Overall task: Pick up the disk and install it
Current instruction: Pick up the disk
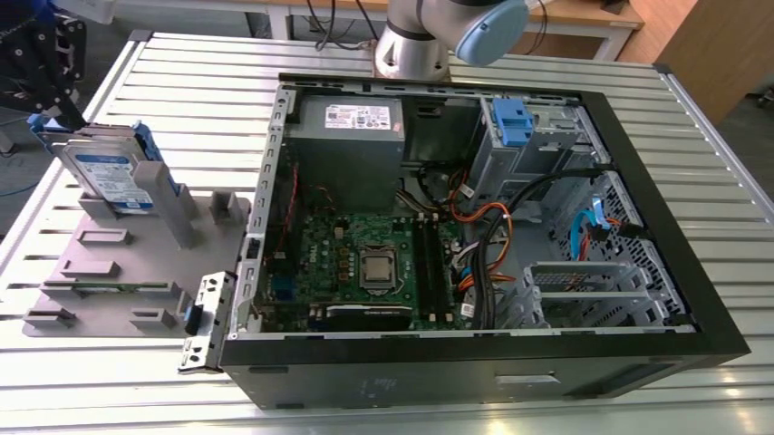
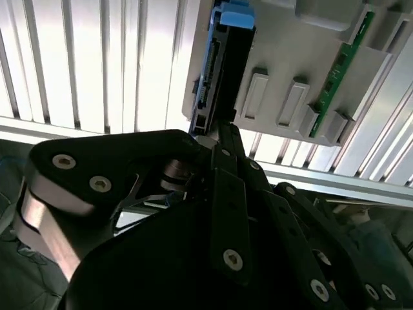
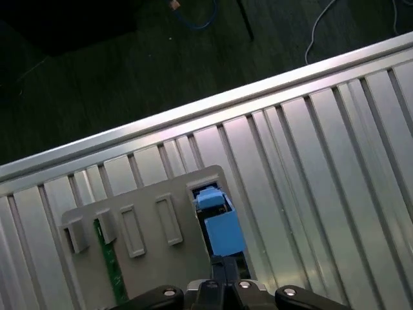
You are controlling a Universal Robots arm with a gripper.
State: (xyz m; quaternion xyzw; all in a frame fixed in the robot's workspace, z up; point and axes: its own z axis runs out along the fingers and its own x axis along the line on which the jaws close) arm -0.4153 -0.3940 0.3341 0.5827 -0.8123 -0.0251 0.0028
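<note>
Where black gripper hangs, flat rect. disk stands in grey rack.

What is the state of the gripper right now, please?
Gripper: open or closed cannot be told; it is at the upper end of the disk, which stands upright in the grey holder.

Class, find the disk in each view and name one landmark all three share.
Exterior view: disk upright in the grey holder, at the exterior view's left.
Second wrist view: disk edge-on at the holder's corner.
First wrist view: disk blue-topped, at the holder's corner.
Shared landmark: the grey holder.
</note>
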